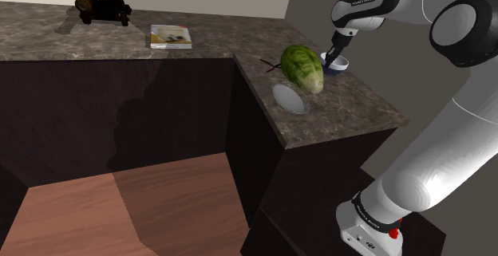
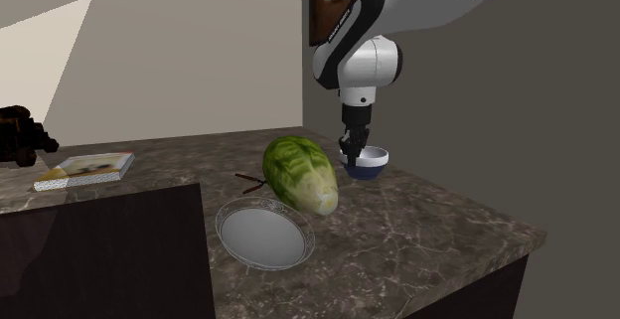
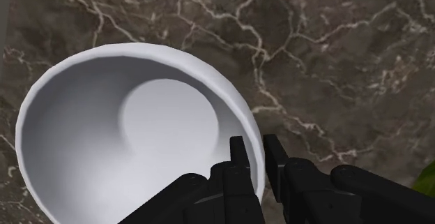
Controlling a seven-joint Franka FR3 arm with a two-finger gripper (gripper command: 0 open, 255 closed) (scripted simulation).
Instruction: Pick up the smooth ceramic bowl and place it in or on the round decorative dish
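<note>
Clamping the rim of the bowl (image 3: 139, 132), the gripper (image 3: 256, 156) has one black finger inside the wall and the other outside, with the rim pinched in the narrow gap between them. The bowl is white within and dark blue underneath (image 2: 370, 164). It sits at the far end of the marble counter (image 2: 427, 218), near the wall, and looks tipped toward the second exterior view's right. From the shoulder view the gripper (image 1: 331, 57) comes almost straight down onto the bowl (image 1: 339, 64), and the arm curves back to the stand (image 1: 367, 226) at lower right.

A green vegetable (image 1: 303, 67) lies just beside the bowl, between it and the dish (image 1: 290, 98). The dish (image 2: 264, 234) is a pale, round, shallow plate with a patterned rim, lying near the counter's front edge. It is close to the vegetable (image 2: 300, 173) and well apart from the bowl. A thin dark twig (image 2: 248, 179) lies behind the vegetable.

Farther along the counter (image 1: 343, 111) a book (image 1: 170, 36) lies flat, and beyond it stands a dark, knobbly object (image 1: 102, 3).
</note>
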